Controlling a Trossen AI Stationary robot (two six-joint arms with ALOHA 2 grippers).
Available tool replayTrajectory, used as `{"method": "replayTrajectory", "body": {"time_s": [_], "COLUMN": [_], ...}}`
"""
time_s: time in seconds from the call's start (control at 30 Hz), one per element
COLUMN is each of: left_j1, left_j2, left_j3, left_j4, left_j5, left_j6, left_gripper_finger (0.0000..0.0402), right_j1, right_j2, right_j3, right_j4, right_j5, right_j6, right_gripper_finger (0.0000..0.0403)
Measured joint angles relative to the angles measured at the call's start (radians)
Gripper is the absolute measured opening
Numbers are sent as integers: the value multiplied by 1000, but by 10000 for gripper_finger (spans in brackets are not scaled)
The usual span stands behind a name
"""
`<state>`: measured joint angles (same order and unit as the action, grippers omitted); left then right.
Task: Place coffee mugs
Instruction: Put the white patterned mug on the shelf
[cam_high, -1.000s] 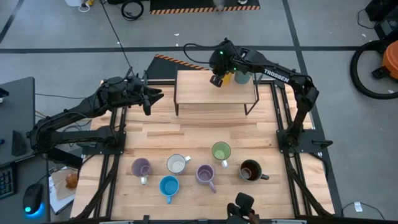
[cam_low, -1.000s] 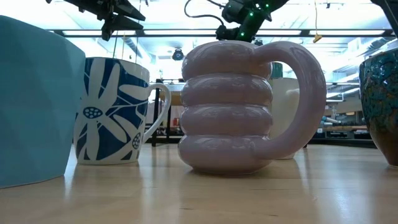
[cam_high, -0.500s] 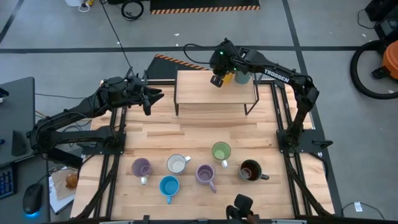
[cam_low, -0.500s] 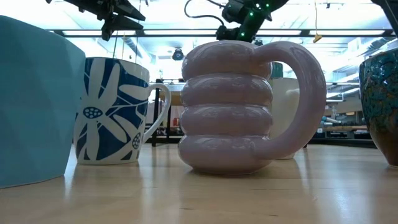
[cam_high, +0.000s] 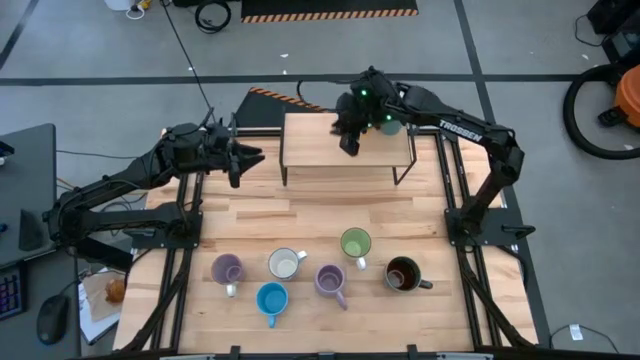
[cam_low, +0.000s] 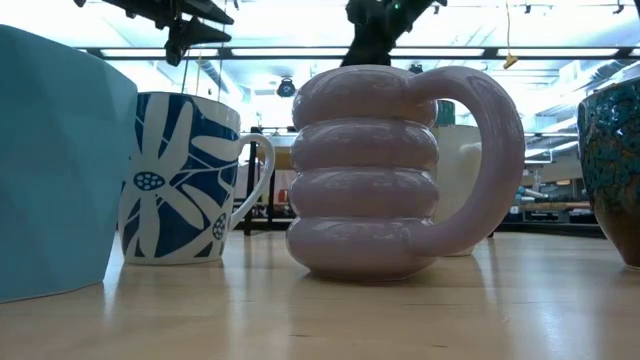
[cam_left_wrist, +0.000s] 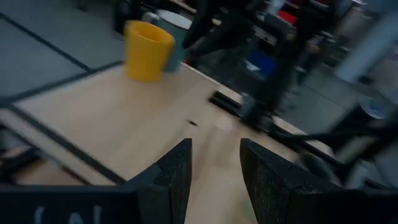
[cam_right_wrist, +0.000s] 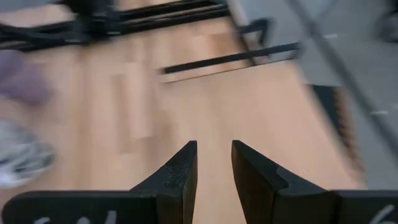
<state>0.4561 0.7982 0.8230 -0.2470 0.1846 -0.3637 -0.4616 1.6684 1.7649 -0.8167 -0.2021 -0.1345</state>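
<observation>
Over the shelf (cam_high: 320, 160) at the table's (cam_high: 300, 215) far edge: right gripper (cam_high: 347, 143), fingers (cam_right_wrist: 180, 171) parted by a narrow gap, nothing between them. On the shelf's far right corner: orange mug (cam_left_wrist: 148, 50), upright, with a 2nd mug (cam_left_wrist: 176, 57) touching or just behind it, colour hard to tell. Mostly hidden under the right arm from above. Just left of the shelf, above the table: left gripper (cam_high: 250, 156), pointed toward the shelf, fingers (cam_left_wrist: 174, 177) apart, empty. Along the table's near edge, well apart from the shelf, 6 more mugs, all upright: purple mug (cam_high: 227, 269), white mug (cam_high: 285, 264), blue mug (cam_high: 271, 298), ribbed purple mug (cam_high: 331, 281), green mug (cam_high: 355, 243), brown mug (cam_high: 403, 274). None touched by either gripper. At table height, ribbed purple mug in the middle, handle to the right; blue flowers on the white mug's side.
</observation>
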Motion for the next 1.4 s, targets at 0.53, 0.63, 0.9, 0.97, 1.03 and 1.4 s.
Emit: {"method": "replayTrajectory", "body": {"time_s": [0.53,0.63,0.9,0.97,1.03,1.4], "left_j1": [-129,-167,-317,-378,-441,-711], "left_j2": [0,0,1,1,1,212], "left_j3": [1,1,1,1,1,36], "left_j4": [-146,-158,-208,-215,-214,-212], "left_j5": [204,203,200,191,168,118], "left_j6": [-56,-92,-163,-169,-187,-315], "left_gripper_finger": [141,141,141,141,141,141], "right_j1": [292,331,451,485,520,704], "right_j2": [-13,-13,-12,-14,-18,-83], "right_j3": [0,0,0,0,0,0], "right_j4": [-260,-270,-282,-307,-333,-355], "right_j5": [-84,-79,-15,-2,17,143], "right_j6": [330,366,485,505,522,663], "right_gripper_finger": [105,105,105,105,105,105]}}
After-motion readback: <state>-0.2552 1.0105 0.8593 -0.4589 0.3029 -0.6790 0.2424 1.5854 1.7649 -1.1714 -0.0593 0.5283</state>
